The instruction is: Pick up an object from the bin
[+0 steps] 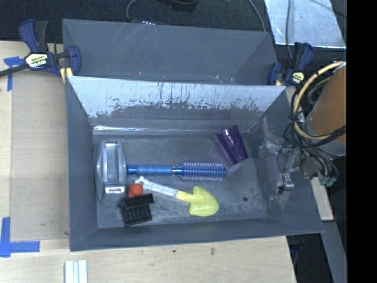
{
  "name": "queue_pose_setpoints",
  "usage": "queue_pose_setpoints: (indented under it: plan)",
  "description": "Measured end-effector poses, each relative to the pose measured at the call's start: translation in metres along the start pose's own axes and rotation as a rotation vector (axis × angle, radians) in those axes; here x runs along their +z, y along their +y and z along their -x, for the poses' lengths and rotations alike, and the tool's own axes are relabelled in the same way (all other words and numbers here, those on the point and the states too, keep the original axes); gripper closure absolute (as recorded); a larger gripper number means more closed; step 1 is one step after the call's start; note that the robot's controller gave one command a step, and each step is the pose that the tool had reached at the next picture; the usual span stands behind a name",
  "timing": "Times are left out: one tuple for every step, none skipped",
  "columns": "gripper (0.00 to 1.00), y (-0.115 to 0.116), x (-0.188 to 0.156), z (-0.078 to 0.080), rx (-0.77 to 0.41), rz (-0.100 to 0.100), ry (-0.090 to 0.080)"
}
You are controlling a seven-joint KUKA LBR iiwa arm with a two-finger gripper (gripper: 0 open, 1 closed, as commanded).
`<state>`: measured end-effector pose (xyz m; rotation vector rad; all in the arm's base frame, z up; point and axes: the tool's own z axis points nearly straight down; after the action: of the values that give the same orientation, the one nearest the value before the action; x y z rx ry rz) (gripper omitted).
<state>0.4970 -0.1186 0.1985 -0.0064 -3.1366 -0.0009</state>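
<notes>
Here my end effector [285, 178] hangs by the grey metal bin's [82, 158] three o'clock wall (released or clenched, I cannot tell); the translucent purple plastic cup [231, 145] lies nearest, at its ten o'clock.

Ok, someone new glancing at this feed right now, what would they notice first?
Probably the blue hairbrush lying across the middle of the bin floor, with a bright yellow scoop-shaped piece just in front of it. Then the purple cup tipped over at the back right, and the gripper hanging near the right wall, apart from all of them.
</notes>
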Motion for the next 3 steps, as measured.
queue_pose_setpoints:
  plan:
    - [0.0, 0.001, -0.004, 0.002, -0.003, -0.002, -0.008]
    - [0.0, 0.048, 0.069, 0.022, 0.037, -0.001, -0.01]
    - [0.0, 0.063, 0.092, 0.024, -0.032, 0.0, -0.002]
